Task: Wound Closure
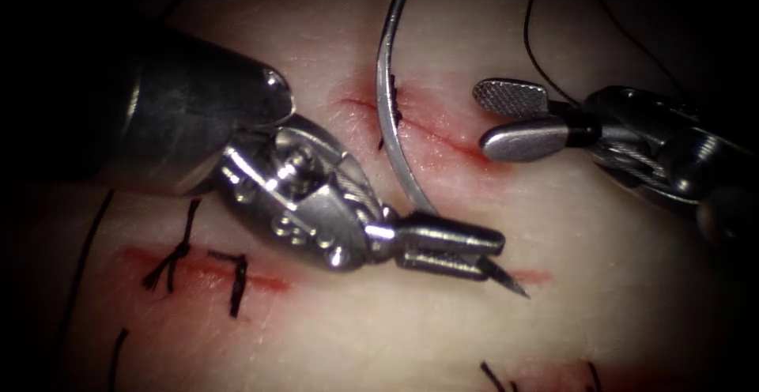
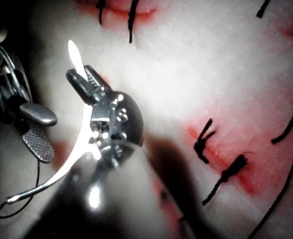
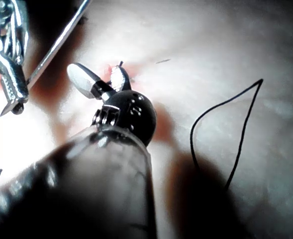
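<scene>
Two tools meet over the tissue (image 1: 632, 297) in the endoscope view. We note the left tool (image 1: 462, 254) with its jaws closed on the needle (image 1: 391, 107) close behind the sharp tip, which juts out past the jaws toward the tissue's near edge. From the jaws the needle's curve rises over the upper cut (image 1: 443, 141) toward the tissue's far edge, free of the tissue as far as we can tell, with its blunt tail uppermost. The right tool (image 1: 510, 119) sits just right of the upper cut, jaws parted and holding nothing. Black thread (image 1: 545, 68) loops behind it toward the far right corner. A second cut (image 1: 261, 281) near the left edge carries knotted stitches (image 1: 178, 254), with red fluid (image 1: 474, 155) staining both cuts.

Left wrist view: the left tool (image 2: 84, 79) clamps the needle (image 2: 79, 144) near its point, and the curve sweeps away to the tail, where thread (image 2: 17, 204) joins it. The right tool (image 2: 39, 129) stands beside it with jaws apart. Stitches (image 2: 226, 172) cross a reddened cut (image 2: 216, 144).

Right wrist view: the right tool (image 3: 104, 79) has its jaws spread, nothing between them. The needle (image 3: 56, 45) runs as a straight bar down to the left tool (image 3: 14, 99). Thread (image 3: 221, 119) lies in a loose loop on the tissue (image 3: 226, 50).
</scene>
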`<state>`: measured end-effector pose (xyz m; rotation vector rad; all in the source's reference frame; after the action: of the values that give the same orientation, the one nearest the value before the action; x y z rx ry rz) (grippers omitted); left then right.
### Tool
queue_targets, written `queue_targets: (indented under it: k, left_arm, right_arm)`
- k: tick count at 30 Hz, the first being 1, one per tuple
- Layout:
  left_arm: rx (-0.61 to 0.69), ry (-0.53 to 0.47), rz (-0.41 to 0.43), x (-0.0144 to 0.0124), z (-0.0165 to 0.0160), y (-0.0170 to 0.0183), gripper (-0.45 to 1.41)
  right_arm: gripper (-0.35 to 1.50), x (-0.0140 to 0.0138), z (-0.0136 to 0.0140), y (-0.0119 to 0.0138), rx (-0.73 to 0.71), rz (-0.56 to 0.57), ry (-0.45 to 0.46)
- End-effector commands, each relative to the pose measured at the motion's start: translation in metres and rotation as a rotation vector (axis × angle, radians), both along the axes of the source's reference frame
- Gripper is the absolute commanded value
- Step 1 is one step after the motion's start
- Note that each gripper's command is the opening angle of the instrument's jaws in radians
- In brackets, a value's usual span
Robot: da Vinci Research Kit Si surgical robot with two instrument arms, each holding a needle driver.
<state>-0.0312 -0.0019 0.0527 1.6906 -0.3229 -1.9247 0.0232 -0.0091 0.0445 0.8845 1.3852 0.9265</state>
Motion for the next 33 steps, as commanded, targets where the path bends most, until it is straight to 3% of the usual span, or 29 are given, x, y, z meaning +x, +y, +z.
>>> queue_targets:
  k: [1,13,20,33]
  left_arm:
    - [-0.011,-0.004,0.003,-0.0005,0.0006,-0.0001,-0.45]
    - [-0.035,-0.043,0.047,-0.0004,0.0001,-0.0005,-0.45]
    - [-0.036,-0.044,0.048,-0.0002,0.0001,-0.0005,-0.45]
    - [-0.038,-0.048,0.053,-0.0004,0.0002,-0.0005,-0.45]
  right_arm:
    - [1.13,0.0019,0.0002,0.0004,0.027,-0.004,0.016]
    - [1.13,0.0054,0.0011,0.0015,0.065,-0.009,0.1]
    - [1.11,0.0064,0.0002,0.0022,0.094,-0.026,0.184]
    - [1.03,0.0074,-0.0001,0.0019,0.095,-0.045,0.208]
